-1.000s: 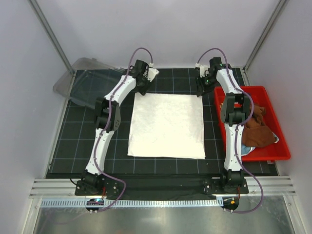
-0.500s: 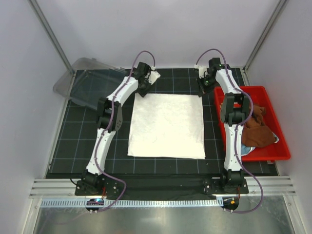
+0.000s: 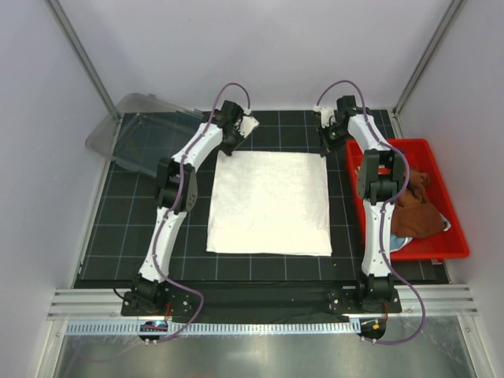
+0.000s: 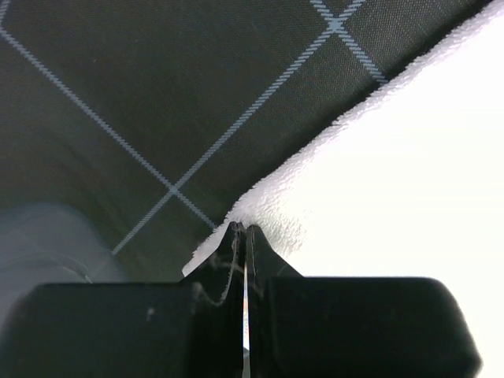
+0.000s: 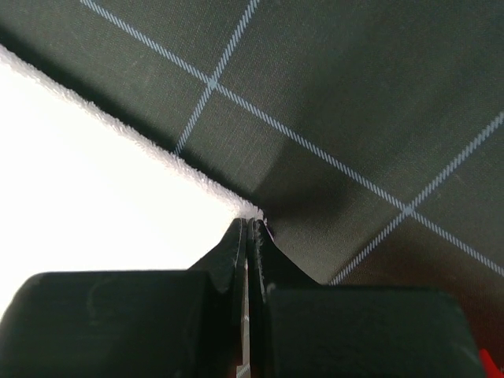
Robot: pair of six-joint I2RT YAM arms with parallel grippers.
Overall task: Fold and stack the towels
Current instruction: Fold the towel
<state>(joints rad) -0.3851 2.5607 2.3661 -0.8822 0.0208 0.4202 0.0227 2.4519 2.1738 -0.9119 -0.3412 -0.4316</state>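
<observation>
Towels in view number three: one white towel (image 3: 269,203), one brown towel (image 3: 411,211) and a bit of one blue towel (image 3: 402,242). There are two grippers, one red bin (image 3: 457,252) and one clear lid (image 3: 134,134) at the far left corner.

White towel is terry, cream-white, spread flat and nearly square on the black gridded mat (image 3: 118,236) between the two arms. Brown towel lies crumpled in the bin to the right, with the blue towel showing from under its near side.

Left gripper (image 4: 242,230) sits at the white towel's far left corner, jaws pressed together with the fluffy corner nipped between the tips. Right gripper (image 5: 248,223) sits at the far right corner, jaws likewise clamped, the corner's point caught at the tips. Both corners lie low against the mat.
</observation>
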